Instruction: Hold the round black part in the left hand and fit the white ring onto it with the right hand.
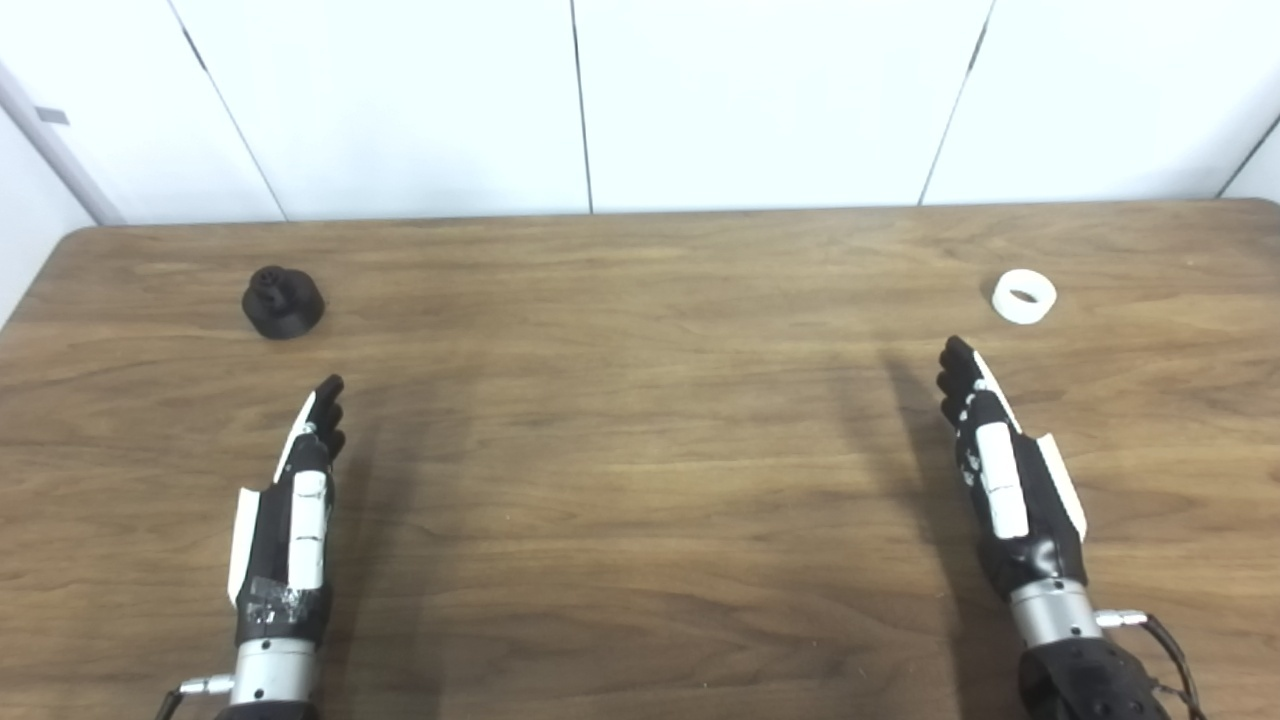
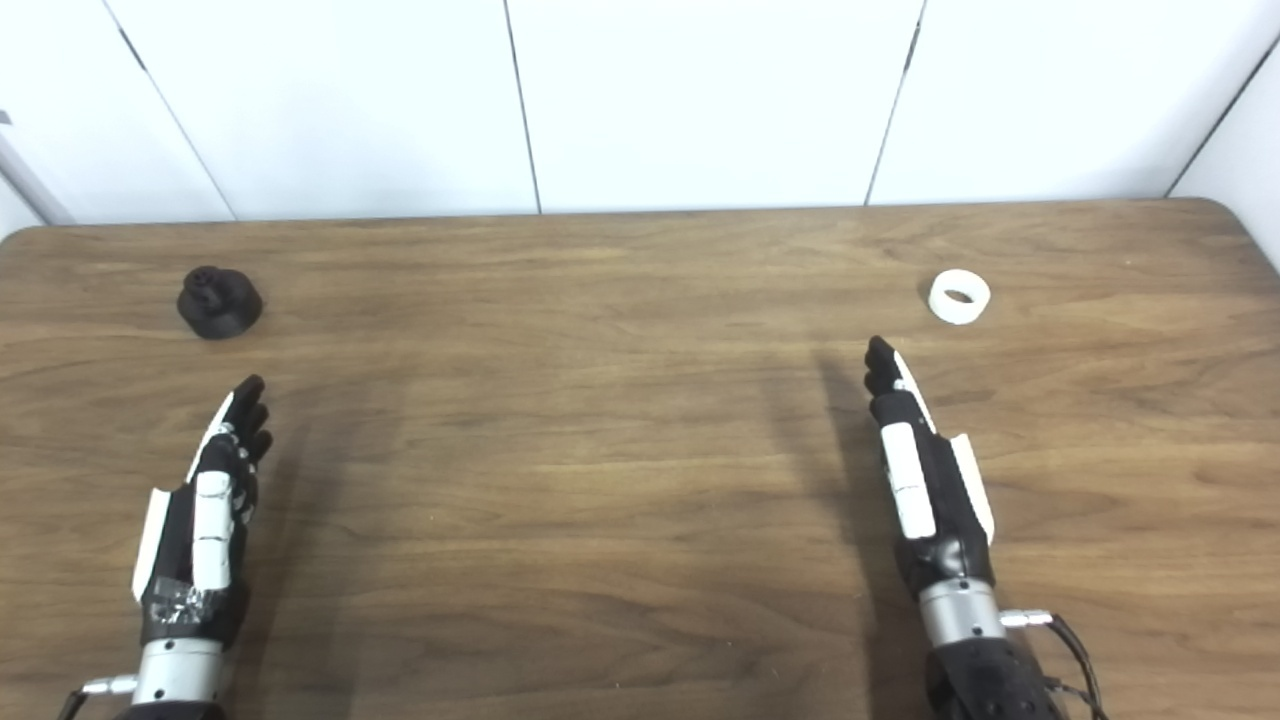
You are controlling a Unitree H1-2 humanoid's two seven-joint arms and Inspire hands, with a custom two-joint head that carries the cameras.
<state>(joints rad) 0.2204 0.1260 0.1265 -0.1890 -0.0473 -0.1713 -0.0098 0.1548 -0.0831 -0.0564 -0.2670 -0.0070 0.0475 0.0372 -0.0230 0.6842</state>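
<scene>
left hand (image 1: pixel 290 500): released, fingers straight
right hand (image 1: pixel 1005 475): released, seemingly flat
round black part (image 1: pixel 283 300): 10 o'clock on table (image 1: pixel 640 420)
white ring (image 1: pixel 1024 296): 2 o'clock

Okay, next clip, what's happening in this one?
Nothing is being handled yet. Both hands are stretched out flat and open over the wooden table, holding nothing. The black part sits on the table ahead of the left hand, and the white ring lies ahead of the right hand, a little to its right. The part and ring are far apart, so the fitting hasn't begun.
</scene>
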